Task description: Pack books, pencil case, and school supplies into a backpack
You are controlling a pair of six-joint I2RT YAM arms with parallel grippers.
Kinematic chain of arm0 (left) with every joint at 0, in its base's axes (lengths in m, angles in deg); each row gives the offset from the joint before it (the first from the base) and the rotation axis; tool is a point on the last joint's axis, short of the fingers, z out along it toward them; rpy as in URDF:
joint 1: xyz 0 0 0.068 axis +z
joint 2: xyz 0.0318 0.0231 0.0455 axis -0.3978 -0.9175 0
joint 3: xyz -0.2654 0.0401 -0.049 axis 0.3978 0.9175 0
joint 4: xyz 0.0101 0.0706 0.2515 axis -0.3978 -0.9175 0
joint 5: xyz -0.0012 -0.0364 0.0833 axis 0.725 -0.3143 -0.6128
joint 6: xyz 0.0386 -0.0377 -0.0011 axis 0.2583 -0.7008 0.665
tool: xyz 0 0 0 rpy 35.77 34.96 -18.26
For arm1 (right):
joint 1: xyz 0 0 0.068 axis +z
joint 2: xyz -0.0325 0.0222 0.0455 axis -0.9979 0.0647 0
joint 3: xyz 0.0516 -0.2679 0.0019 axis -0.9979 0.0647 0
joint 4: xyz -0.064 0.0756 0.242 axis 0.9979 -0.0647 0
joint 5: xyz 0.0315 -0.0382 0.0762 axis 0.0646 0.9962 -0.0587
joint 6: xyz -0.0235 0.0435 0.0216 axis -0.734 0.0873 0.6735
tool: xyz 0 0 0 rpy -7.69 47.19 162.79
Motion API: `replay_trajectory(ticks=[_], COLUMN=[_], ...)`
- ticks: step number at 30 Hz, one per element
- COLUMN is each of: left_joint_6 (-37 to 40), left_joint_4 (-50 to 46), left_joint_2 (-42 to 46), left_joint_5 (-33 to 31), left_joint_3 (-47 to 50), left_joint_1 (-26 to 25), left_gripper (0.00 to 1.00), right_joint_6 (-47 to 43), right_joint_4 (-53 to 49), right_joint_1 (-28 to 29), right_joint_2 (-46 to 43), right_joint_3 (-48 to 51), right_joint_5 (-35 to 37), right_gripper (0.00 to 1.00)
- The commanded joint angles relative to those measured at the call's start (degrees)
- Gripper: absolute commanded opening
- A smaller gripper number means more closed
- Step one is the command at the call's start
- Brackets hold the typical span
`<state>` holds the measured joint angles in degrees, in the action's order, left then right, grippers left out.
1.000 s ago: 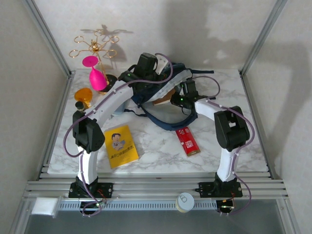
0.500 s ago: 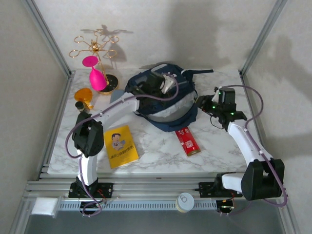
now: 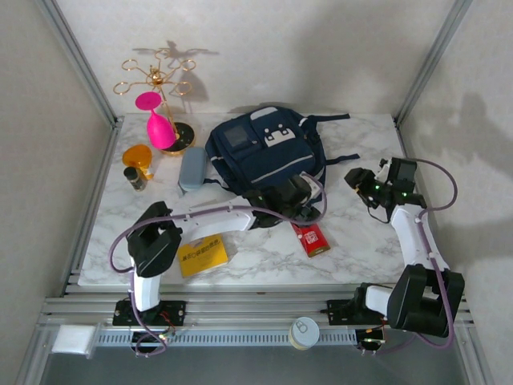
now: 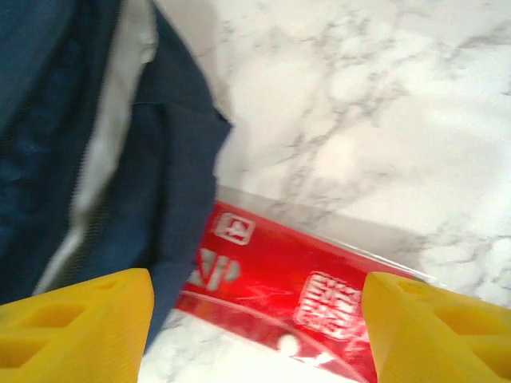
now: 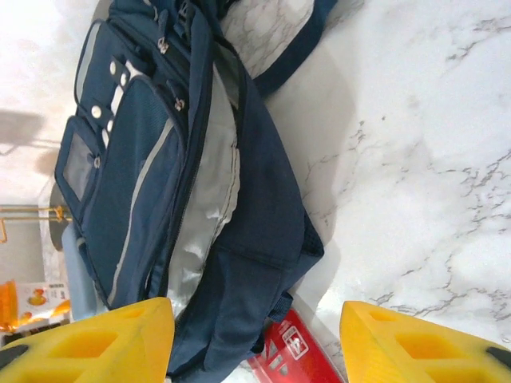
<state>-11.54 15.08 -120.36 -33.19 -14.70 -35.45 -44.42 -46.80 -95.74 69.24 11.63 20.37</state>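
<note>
While the backpack lies flat at the back middle of the table, with the pencil case just beside its left side, the left gripper hangs at its near edge, jaws spread wide and gripping nothing; the red pack lies on the marble beneath the gap, one end at the backpack's edge. The right gripper stands well right of the backpack, jaws likewise parted and empty. The yellow book lies front left, partly under the left arm.
</note>
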Motion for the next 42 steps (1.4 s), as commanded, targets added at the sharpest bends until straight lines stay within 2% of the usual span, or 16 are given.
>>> replay_trajectory(ticks=[1, 6, 7, 9, 11, 17, 21, 23, 26, 34, 38, 42], left_joint_6=[-1.68, -1.59, -1.50, -2.27, -2.59, -1.50, -0.15, 0.75, 1.58, 3.86, 2.23, 2.01], left_joint_4=[0.08, -2.83, -3.25, -3.13, -2.02, 2.11, 4.33, 5.98, 2.83, -1.28, -2.91, -2.97], left_joint_2=[-5.00, -12.42, -13.43, -14.73, -14.64, -11.14, -7.23, -6.00, -8.43, -18.22, -22.19, -23.39], left_joint_5=[-6.07, -8.04, -9.60, -17.63, -20.67, -18.62, -9.35, -10.38, -14.79, -12.54, -9.09, -7.37], left_joint_3=[-3.53, -10.46, -11.42, -12.31, -11.94, -8.76, -6.67, -5.33, -8.20, -15.58, -18.99, -19.43], left_joint_1=[-1.75, -2.51, -2.59, -2.51, -1.65, -0.43, -0.61, -0.49, 0.94, 4.18, 6.03, 6.97], left_gripper=[0.73, 0.79, 0.81, 0.84, 0.85, 0.81, 0.78, 0.80, 0.83, 0.83, 0.75, 0.57], right_joint_6=[1.18, 2.35, 2.43, 2.20, 1.93, 1.59, 1.48, 1.56, 2.02, 1.62, 1.40, 1.12], right_joint_4=[1.85, 4.66, 4.86, 4.80, 4.78, 4.85, 5.10, 5.33, 6.00, 6.09, 6.56, 6.95], right_joint_1=[-2.60, -5.20, -5.54, -6.16, -6.78, -8.56, -8.84, -8.98, -8.94, -8.96, -8.97, -8.93], right_joint_2=[0.77, 1.13, 1.24, 1.57, 1.44, 0.95, 1.40, 1.63, 1.81, 2.37, 2.82, 3.04], right_joint_3=[2.25, 4.78, 5.02, 5.26, 5.57, 6.22, 6.25, 6.41, 6.81, 7.36, 7.77, 8.00], right_joint_5=[-5.44, -7.63, -7.94, -8.17, -8.28, -9.25, -9.80, -9.92, -10.40, -10.24, -10.09, -10.33], right_gripper=[0.60, 0.64, 0.64, 0.66, 0.67, 0.68, 0.69, 0.70, 0.71, 0.72, 0.73, 0.73])
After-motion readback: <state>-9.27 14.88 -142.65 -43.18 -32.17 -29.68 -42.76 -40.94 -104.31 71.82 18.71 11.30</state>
